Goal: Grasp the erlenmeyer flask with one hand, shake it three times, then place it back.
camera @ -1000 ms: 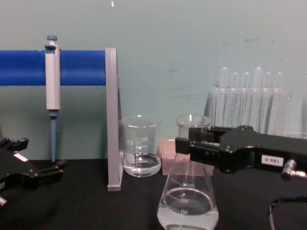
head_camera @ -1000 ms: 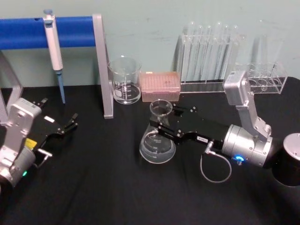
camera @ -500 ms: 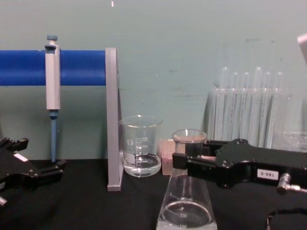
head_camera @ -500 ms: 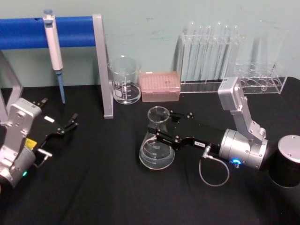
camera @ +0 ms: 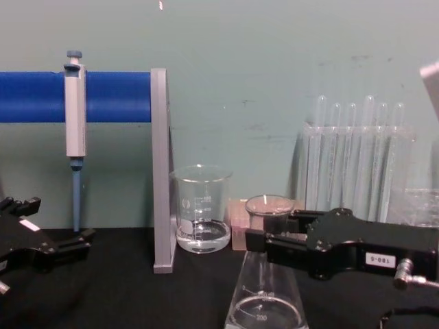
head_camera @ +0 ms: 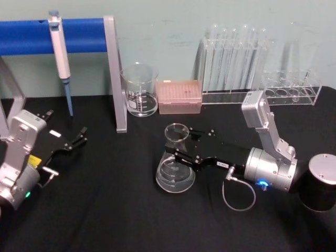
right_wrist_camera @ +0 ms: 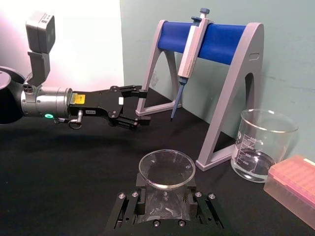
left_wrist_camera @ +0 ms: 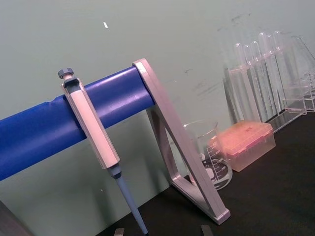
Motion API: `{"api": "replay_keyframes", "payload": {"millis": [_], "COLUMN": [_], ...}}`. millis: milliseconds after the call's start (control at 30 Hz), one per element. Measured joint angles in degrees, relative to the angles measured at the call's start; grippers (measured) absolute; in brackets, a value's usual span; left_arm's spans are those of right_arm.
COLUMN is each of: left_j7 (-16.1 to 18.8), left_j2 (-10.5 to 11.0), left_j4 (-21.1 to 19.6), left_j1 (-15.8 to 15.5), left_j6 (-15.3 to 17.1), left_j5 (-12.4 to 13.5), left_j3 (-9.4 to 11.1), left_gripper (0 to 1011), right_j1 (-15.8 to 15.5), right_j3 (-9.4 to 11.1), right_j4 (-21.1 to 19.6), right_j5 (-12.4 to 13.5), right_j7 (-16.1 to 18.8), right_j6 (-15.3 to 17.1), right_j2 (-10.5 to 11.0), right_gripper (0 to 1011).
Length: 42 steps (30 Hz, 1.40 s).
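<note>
My left gripper (head_camera: 65,126) rests idle at the left side of the black table (head_camera: 105,210), fingers apart, well clear of the work. Mid-table, in front of the beaker (head_camera: 140,92), the flask (head_camera: 176,170) is upright, its wide base on or just above the table; I cannot tell which. My right gripper (head_camera: 177,146) reaches in from the right, fingers clamped on the narrow neck just under the rim, a hold I judge least likely to slip in shaking.

Black right pincer (head_camera: 176,148) — white digit label (camera: 379,259); silver wrist (head_camera: 268,169), grey looped cable (head_camera: 237,198).
</note>
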Motion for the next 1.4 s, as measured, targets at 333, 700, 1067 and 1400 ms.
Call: {"api": "replay_keyframes", "payload": {"millis": [333, 700, 1067, 1400], "left_j7": [0.00, 0.00, 0.00, 0.00], "left_j2": [0.00, 0.00, 0.00, 0.00], "left_j4": [0.00, 0.00, 0.00, 0.00], "left_j1": [0.00, 0.00, 0.00, 0.00], "left_j6": [0.00, 0.00, 0.00, 0.00], "left_j5": [0.00, 0.00, 0.00, 0.00], "left_j3": [0.00, 0.00, 0.00, 0.00], "left_gripper": [1001, 1001, 1001, 1001], "right_j1": [-0.20, -0.19, -0.24, -0.25], "right_j3": [0.07, 0.21, 0.31, 0.40], "right_j4": [0.78, 1.81, 2.41, 2.90], "right_j5": [-0.27, -0.45, -0.32, 0.30], "right_j7": [-0.07, 0.11, 0.30, 0.49], "right_j6": [-0.56, -0.90, -0.87, -0.21], "right_j2": [-0.22, -0.57, -0.89, -1.17], "right_gripper": [453, 453, 453, 453]}}
